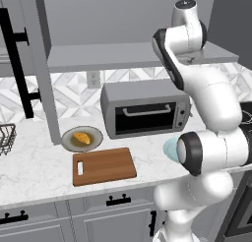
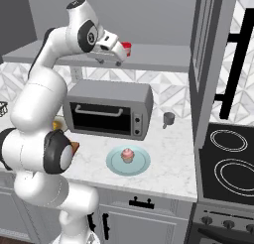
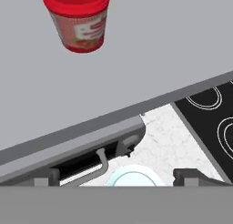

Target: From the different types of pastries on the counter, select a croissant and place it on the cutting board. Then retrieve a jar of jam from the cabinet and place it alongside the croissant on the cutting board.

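We hold our arm high, up at the cabinet shelf, and our claw is wide open with nothing in it. The jam jar stands upright on the grey shelf, and from the hand we see it a little way in front of the claw. From the right side we see only a bit of its red just past the claw tip, so we cannot tell if the claw touches it. The croissant lies on a grey plate on the counter, near the left front of the toaster oven. The board lies flat on the counter just in front of that plate, with its white slot on the left end. The pink cupcake sits on a pale blue plate, on the counter in front of the oven and off to its right. A small grey cup stands to the right of the oven. The black stove is at the far right, past the end of the counter. A wire basket sits at the far left.
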{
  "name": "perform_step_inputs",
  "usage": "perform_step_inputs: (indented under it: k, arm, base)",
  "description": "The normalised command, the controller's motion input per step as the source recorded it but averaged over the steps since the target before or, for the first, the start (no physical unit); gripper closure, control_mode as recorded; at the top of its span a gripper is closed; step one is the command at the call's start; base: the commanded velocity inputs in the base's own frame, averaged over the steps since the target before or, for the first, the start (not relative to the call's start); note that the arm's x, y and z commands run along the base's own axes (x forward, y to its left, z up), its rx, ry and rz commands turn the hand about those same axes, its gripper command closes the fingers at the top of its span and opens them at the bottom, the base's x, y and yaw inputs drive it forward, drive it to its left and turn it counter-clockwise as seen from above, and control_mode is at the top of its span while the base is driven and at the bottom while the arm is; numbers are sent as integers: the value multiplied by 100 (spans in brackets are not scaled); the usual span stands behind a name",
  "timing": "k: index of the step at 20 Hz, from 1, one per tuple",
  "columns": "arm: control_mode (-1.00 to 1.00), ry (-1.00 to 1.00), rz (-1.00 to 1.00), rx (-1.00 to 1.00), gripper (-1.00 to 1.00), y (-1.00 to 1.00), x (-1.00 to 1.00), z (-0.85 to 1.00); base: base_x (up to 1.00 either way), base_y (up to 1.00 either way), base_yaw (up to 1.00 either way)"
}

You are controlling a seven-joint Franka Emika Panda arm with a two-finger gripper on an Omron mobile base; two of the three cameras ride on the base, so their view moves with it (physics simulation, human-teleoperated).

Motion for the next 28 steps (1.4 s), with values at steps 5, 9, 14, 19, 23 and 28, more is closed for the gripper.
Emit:
perform_step_inputs:
  k: [5,9,14,19,23,28]
  arm:
    - [-100,-21,3,4,-100,-2,0,-1]
    - [-100,-20,5,0,-100,-1,0,-8]
    - [-100,-29,11,0,-100,-15,2,-1]
    - [-100,-26,15,0,-100,-7,5,0]
    - [-100,-5,12,1,-100,9,34,0]
    - [-100,-3,15,0,-100,4,55,2]
  base:
    - [0,0,0]
    - [0,0,0]
    - [0,0,0]
    - [0,0,0]
    - [0,0,0]
    - [0,0,0]
